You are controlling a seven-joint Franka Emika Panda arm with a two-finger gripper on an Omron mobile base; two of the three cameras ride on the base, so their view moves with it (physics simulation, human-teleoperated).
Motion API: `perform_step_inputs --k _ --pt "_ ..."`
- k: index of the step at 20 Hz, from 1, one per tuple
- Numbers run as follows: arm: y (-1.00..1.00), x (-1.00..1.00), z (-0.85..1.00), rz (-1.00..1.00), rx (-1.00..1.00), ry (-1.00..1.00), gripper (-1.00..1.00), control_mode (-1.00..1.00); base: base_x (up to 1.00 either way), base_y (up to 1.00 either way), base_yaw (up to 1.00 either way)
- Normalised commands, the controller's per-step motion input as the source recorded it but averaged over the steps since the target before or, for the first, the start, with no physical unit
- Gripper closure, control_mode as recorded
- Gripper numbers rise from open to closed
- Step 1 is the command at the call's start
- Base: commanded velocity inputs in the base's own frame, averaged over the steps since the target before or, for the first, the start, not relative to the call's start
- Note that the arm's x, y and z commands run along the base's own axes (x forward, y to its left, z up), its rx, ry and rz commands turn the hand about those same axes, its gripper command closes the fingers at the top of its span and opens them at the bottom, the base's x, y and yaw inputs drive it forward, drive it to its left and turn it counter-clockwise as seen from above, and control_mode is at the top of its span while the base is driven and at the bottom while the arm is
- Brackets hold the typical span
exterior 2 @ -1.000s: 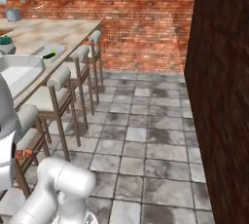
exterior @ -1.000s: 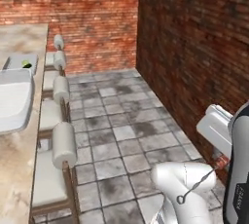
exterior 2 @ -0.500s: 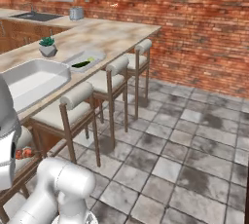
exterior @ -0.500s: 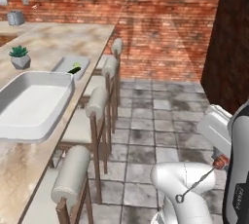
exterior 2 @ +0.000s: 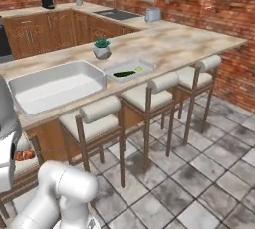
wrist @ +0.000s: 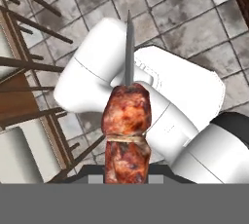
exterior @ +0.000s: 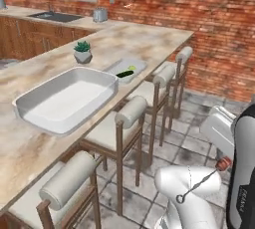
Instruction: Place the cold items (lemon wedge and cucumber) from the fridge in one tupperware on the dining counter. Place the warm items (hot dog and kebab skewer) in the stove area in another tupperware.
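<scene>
Two containers sit on the dining counter (exterior: 149, 44) in the left base view: a large empty white tupperware (exterior: 64, 101) and, beyond it, a smaller tray holding the cucumber (exterior: 125, 73).

From the right base view we see the same tupperware (exterior 2: 55, 86) near the counter's stool edge, within reach for loading.

At the hand view, our gripper (wrist: 126, 172) clamps the kebab skewer (wrist: 126, 121), tip pointing away, so we carry it securely.
</scene>
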Motion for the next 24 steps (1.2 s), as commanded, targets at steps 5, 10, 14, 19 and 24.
perform_step_inputs --k 5,10,14,19,24 --pt "0.00 0.00 0.00 0.00 0.00 0.00 1.00 1.00 0.29 -0.47 0.75" --pt "0.00 0.00 0.00 0.00 0.00 0.00 1.00 1.00 0.31 -0.56 0.72" --pt "0.00 0.00 0.00 0.00 0.00 0.00 1.00 1.00 0.31 -0.69 0.67" --pt "0.00 0.00 0.00 0.00 0.00 0.00 1.00 1.00 0.33 -0.76 0.65" --pt "0.00 0.00 0.00 0.00 0.00 0.00 1.00 1.00 0.52 -1.00 0.50"
